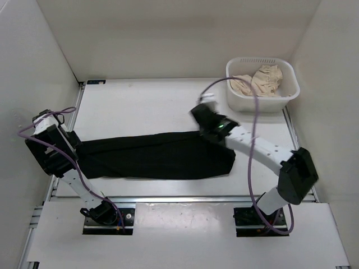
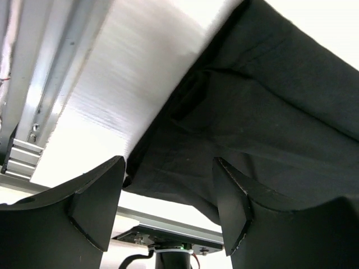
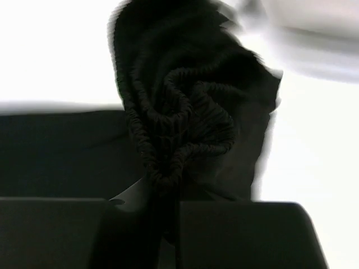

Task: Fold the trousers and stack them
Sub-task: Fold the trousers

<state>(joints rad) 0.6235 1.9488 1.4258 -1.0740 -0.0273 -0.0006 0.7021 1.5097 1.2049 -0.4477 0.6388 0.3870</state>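
Entry, both arms at the worktop (image 1: 140, 106).

The trousers (image 1: 157, 154) lay flat across the near half of the worktop, running left to right, black and roughly strip-shaped. Their left end reached my left arm. Their right end stopped just short of my right arm's base, near the front edge.

Left gripper (image 1: 77, 147): released. In the left wrist view its gripper (image 2: 168, 168) had both fingers (image 2: 95, 202) standing wide apart, low over the left end of the trousers (image 2: 252, 134). The cloth edge ran diagonally through the gap between them. Whether either finger touched the fabric I could not tell. White worktop (image 2: 129, 73) showed beyond that edge, with a metal rail (image 2: 33, 112) along the worktop's side.

Right gripper (image 1: 202, 120): clenched on the trousers. It sat at the far right corner of the garment. In the right wrist view this gripper (image 3: 168, 207) was pinched on a gathered, ribbed bunch of the black fabric (image 3: 179, 117), which puffed up in tight folds above the fingers. The rest of the cloth spread dark to the left. This view was blurred at its edges.

A white basket (image 1: 235, 101) stood at the far right corner of the worktop, well apart from the trousers, with a cream cloth (image 1: 261, 81) crumpled inside.
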